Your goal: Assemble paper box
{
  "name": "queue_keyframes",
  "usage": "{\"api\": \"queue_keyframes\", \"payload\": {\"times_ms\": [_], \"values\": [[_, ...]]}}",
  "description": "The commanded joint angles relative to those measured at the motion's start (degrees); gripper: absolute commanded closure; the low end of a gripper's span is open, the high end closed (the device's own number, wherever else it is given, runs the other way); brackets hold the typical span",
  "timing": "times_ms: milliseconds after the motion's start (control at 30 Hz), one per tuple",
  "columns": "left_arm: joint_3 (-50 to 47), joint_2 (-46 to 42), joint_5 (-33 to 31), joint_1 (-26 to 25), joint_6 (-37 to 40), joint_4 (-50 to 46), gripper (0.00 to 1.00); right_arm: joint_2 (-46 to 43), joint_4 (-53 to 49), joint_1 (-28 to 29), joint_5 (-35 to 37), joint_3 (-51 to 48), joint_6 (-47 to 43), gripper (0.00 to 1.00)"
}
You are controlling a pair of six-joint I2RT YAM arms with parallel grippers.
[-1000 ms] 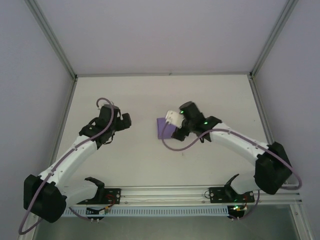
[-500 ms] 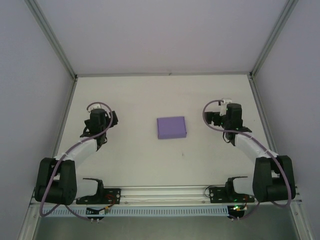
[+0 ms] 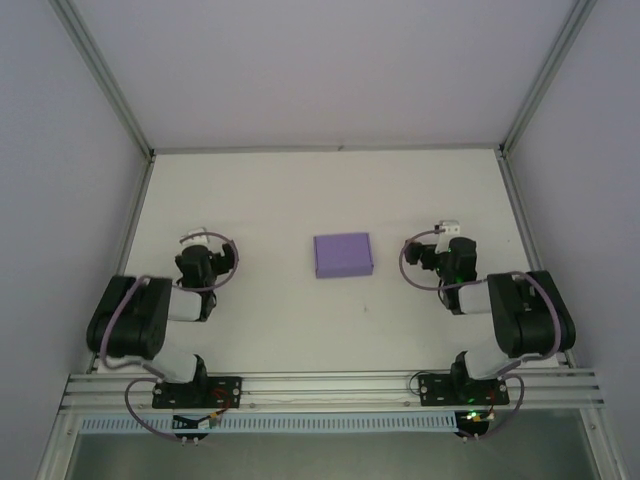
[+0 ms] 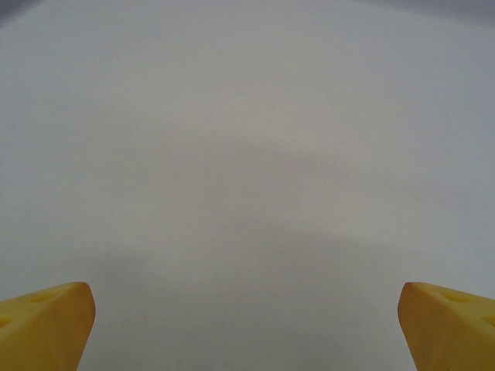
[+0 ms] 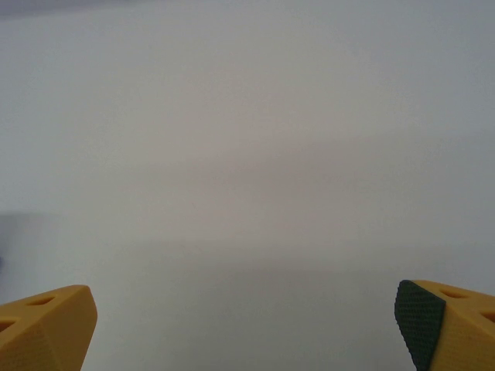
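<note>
Near the middle of the white bench (image 3: 300, 190), the lavender paper box (image 3: 342, 255): closed up as a shallow rectangle, flat on the surface, long sides running roughly across the top view, well apart from both grippers. Off to its left, the left gripper (image 4: 247, 328), on an arm folded low by its base; in the left wrist view, 2 yellow left fingertips (image 4: 46, 325) at opposite lower corners, spread wide over bare bench. Off to its right, the right gripper (image 5: 247, 328), likewise on a folded arm; 2 yellow right fingertips (image 5: 42, 328) wide apart, 1 with a dark textured pad (image 5: 418, 321), bare bench between them.
</note>
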Motion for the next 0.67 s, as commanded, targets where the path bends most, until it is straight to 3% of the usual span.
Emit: {"api": "queue_keyframes", "payload": {"times_ms": [0,33,67,633], "values": [[6.0,0.5,5.2,0.6,2.2,0.0,0.00,1.0,3.0,-2.1,2.3,4.8,3.9,0.00],[5.7,1.4,8.0,0.2,4.1,2.2,0.00,-0.3,1.3,-2.1,2.3,4.4,3.9,0.00],[6.8,0.1,8.5,0.2,3.8,-2.4,0.00,0.1,2.2,-2.2,2.8,4.5,4.2,0.00],[7.0,0.7,6.9,-0.6,4.8,-1.7,0.00,0.3,2.9,-2.1,2.0,4.3,3.7,0.00]]}}
